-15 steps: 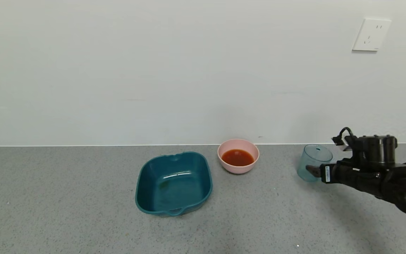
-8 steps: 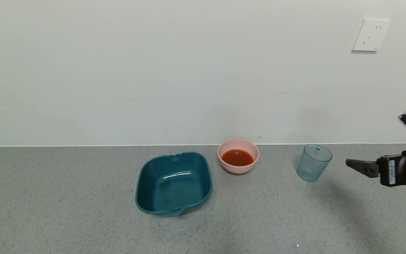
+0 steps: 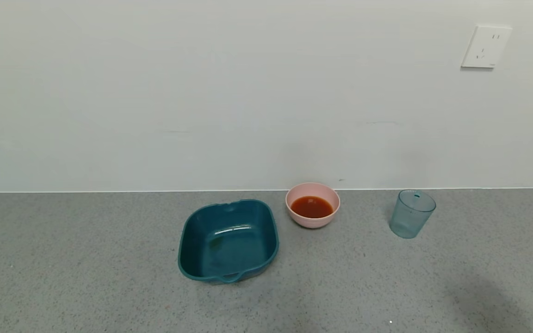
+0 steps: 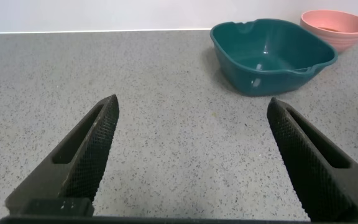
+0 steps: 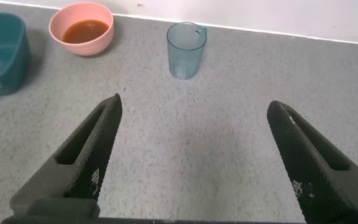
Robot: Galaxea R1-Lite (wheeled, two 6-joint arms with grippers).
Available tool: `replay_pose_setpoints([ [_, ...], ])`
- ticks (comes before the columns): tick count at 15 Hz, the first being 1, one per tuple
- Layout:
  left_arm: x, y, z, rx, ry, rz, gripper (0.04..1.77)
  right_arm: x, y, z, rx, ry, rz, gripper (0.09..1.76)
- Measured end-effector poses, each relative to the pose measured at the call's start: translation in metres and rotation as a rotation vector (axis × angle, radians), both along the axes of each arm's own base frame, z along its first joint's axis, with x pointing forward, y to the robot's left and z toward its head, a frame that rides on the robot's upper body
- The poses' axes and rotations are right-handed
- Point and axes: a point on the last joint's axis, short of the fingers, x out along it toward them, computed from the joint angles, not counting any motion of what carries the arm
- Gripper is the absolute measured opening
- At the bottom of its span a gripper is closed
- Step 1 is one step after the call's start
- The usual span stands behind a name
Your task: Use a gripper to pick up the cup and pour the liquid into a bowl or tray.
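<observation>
The translucent blue-grey cup (image 3: 411,213) stands upright and empty on the grey counter at the right; it also shows in the right wrist view (image 5: 186,50). The pale-pink bowl (image 3: 312,188) holds the red-orange liquid (image 3: 312,206) and shows in the right wrist view (image 5: 81,18) with the liquid (image 5: 86,30) and in the left wrist view (image 4: 335,26). My right gripper (image 5: 191,121) is open and empty, well back from the cup, out of the head view. My left gripper (image 4: 191,118) is open and empty over bare counter, away from the bowl.
A larger dark-teal tray (image 3: 228,239) with handles sits empty to the left of the bowl, also in the left wrist view (image 4: 272,55). A white wall with a socket (image 3: 485,46) runs behind the counter.
My right gripper let go of the cup and drew back to the right, out of the head view. The cup stays upright where it stood.
</observation>
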Motion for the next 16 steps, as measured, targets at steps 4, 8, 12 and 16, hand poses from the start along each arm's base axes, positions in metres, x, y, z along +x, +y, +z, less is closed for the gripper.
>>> replay_pose_setpoints([
  [4,0.000,0.000,0.000,0.000,0.000,0.000,1.72,-0.063,-0.003,-0.010,-0.001,-0.069,-0.042,1.70],
  [8,0.000,0.000,0.000,0.000,0.000,0.000,1.72,-0.104,0.000,-0.026,-0.005,-0.150,-0.122,1.70],
  [12,0.000,0.000,0.000,0.000,0.000,0.000,1.72,-0.121,0.000,-0.032,0.002,-0.216,-0.103,1.70],
  [16,0.000,0.000,0.000,0.000,0.000,0.000,1.72,-0.130,-0.002,-0.055,0.004,-0.236,-0.067,1.70],
])
